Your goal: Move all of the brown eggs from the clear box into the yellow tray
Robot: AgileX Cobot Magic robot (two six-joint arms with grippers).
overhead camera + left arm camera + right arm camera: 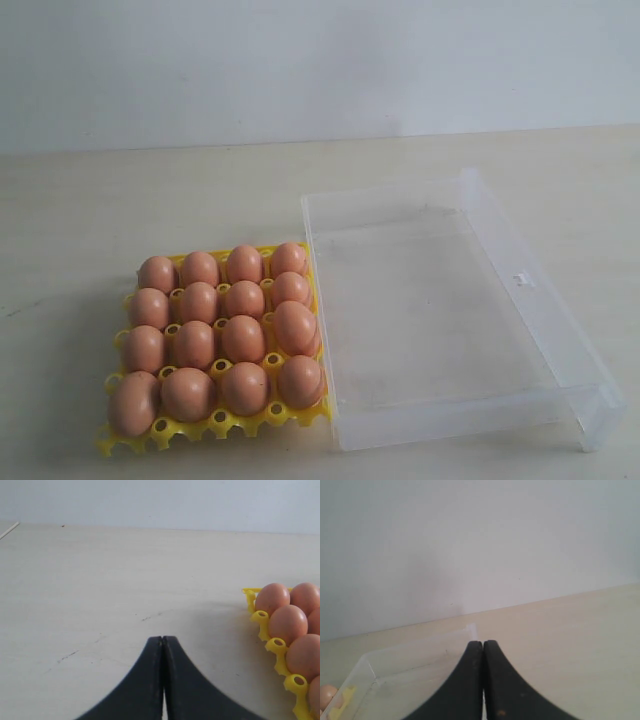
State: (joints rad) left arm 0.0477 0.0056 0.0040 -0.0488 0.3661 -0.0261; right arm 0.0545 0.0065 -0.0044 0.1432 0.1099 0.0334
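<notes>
My table [90, 200] was pale beige, smooth and matt. At 12 o'clock it met a plain whitish-grey wall [320, 60]. Light was soft and even. I saw some small dark scratches [150, 617] on the surface.

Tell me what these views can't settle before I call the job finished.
Exterior view: neither arm in frame; the brown eggs hide the yellow tray's cups.
Left wrist view: picture edge cuts off most of the tray; the shut left gripper blocks the foreground.
Right wrist view: the shut right gripper hides part of the clear box.
</notes>
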